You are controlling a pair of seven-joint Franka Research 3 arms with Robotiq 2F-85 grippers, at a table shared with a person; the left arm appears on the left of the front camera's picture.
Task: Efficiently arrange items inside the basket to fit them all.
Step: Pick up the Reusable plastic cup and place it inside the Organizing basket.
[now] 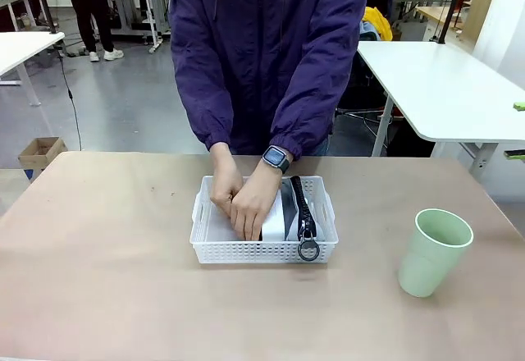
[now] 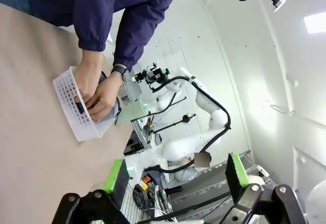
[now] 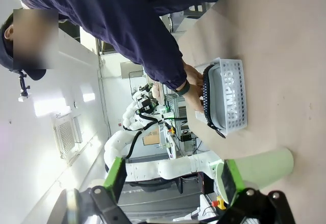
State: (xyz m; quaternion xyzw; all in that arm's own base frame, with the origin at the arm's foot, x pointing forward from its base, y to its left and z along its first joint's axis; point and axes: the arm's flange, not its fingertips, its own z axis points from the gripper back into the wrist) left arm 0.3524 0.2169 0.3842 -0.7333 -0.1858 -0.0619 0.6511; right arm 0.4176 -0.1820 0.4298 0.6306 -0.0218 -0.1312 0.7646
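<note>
Both hands [image 1: 250,205] side by side — inside basket [image 1: 246,252]

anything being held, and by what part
Left gripper and right gripper: open, empty. Person's hands inside the white lattice plastic basket; hold cannot be told.

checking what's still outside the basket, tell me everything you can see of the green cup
The pale green cup is a plain tapered tumbler, wider at the rim than at the base, with a matte, plastic-looking surface and no handle or print. It stands upright, mouth up, and the bit of inner wall that shows looks bare. It sits on the brown table, to the robot's right of the white basket and clearly apart from it. Only the table touches it; the person's hands are in the basket.
</note>
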